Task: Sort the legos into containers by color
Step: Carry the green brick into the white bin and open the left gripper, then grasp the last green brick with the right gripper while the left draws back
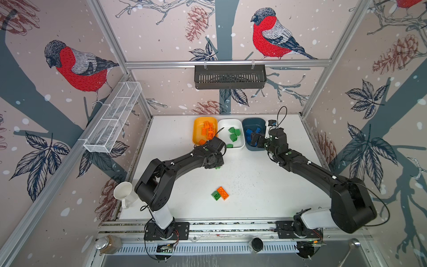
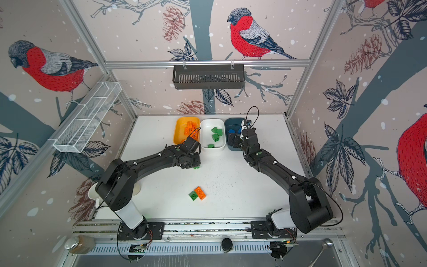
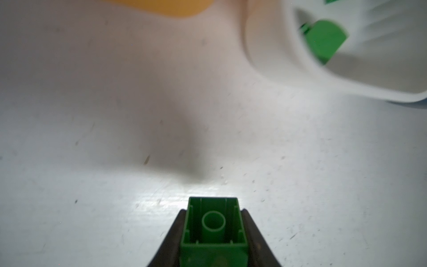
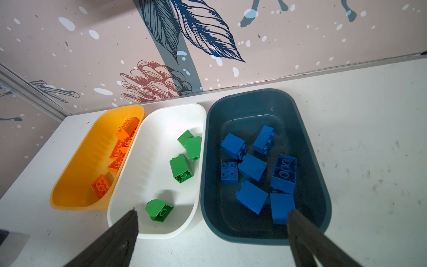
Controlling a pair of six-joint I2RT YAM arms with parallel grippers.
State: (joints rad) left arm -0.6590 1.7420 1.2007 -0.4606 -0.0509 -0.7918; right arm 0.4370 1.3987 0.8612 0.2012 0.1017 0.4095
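Left wrist view: left gripper (image 3: 213, 216) clenched on a green brick (image 3: 213, 233). A dark finger (image 3: 172, 240) presses each side, and the brick's hollow underside faces the camera. Beyond it we see bare white table (image 3: 92, 161); whether the brick touches the table we cannot tell. The white tub (image 3: 272, 69) sits near, blurred, with a green piece inside. A corner of the yellow-orange tub (image 3: 161, 7) shows as well. In both top views the held brick is only a green sliver under the left wrist, just in front of where those two tubs meet.

Right wrist view: right gripper (image 4: 212, 211) released, jaws spread wide with nothing between them. It hangs over the near ends of the white tub and the teal tub (image 4: 309, 161). We see the three tubs packed side by side along the back wall: yellow-orange, white, teal. Orange bricks (image 4: 127, 127) are piled in the yellow-orange tub. We count four green bricks (image 4: 181, 167) in the white one. Blue bricks (image 4: 253, 168) are heaped in the teal one.

Two bricks lie loose on the table toward the front middle, well apart from the tubs. They are a green square brick (image 1: 216, 196) and an orange long brick (image 1: 223, 192), touching side by side with studs up. A white mug (image 1: 123, 193) stands at the table's left edge beside the left arm.
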